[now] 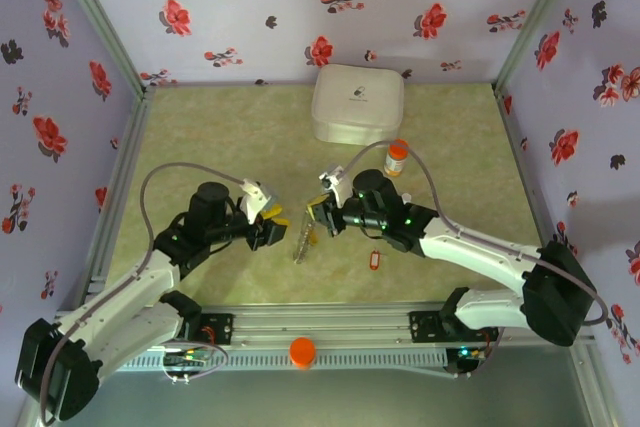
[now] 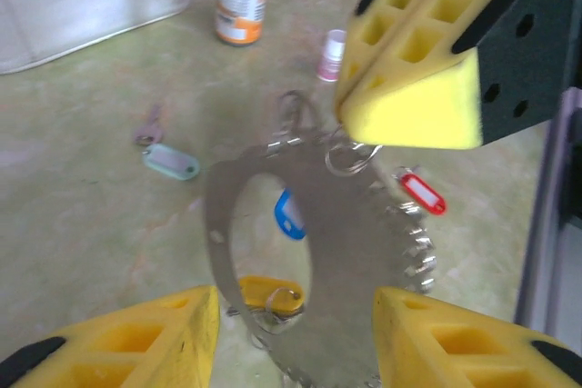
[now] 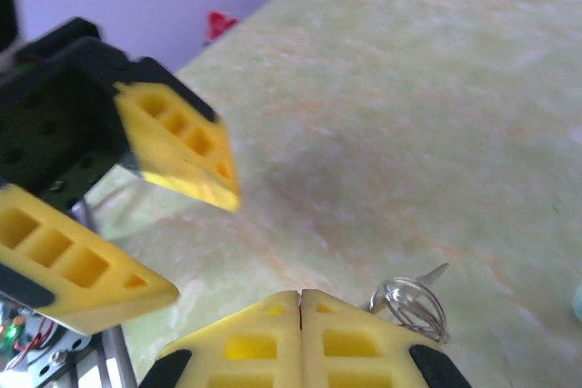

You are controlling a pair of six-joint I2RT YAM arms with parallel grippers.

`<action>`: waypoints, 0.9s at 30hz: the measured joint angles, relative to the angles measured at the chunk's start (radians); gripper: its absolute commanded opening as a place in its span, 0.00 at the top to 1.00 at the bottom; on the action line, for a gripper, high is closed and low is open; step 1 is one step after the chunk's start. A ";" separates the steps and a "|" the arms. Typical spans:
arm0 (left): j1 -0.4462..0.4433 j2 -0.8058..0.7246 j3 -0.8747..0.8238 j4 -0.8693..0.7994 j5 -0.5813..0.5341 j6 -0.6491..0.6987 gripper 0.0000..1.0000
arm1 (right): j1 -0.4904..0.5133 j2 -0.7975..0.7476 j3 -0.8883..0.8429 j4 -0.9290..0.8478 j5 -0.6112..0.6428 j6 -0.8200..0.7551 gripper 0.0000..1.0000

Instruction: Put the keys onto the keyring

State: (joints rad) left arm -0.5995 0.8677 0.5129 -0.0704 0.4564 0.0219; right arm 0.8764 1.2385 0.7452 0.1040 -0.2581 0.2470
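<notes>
Table (image 1: 200,127) under both arms; white box (image 1: 357,102) lies well beyond your end effectors. Your right end effector (image 3: 300,302) is clenched on the top edge of the keyring (image 2: 350,224), hoop upright. Your left end effector (image 2: 296,304) is released, fingers short of the hoop's lower part. Yellow key (image 2: 268,293) sits beyond those fingers at the rim. Blue key (image 2: 289,215) and red key (image 2: 421,193) lie beyond.

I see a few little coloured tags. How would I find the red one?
Start at the white box at the back and come forward past the bottle. The red key lies alone on the table, right of the ring; the blue key and yellow key are by the ring.
</notes>
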 measured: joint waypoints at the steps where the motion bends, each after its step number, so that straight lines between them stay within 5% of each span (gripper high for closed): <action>1: 0.000 0.007 0.000 0.005 -0.021 -0.008 0.53 | -0.003 0.002 0.000 -0.021 0.023 0.025 1.00; 23: 0.000 0.174 0.000 0.141 -0.178 -0.209 0.54 | -0.013 0.286 -0.007 -0.166 0.129 0.133 1.00; 27: 0.000 0.216 0.000 0.154 -0.196 -0.230 0.54 | -0.014 0.301 -0.007 -0.167 0.133 0.162 0.81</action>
State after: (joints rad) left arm -0.5991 1.0836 0.5129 0.0834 0.2604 -0.2077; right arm 0.8623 1.5394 0.7380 -0.0631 -0.1249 0.4091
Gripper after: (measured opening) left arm 0.461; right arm 0.119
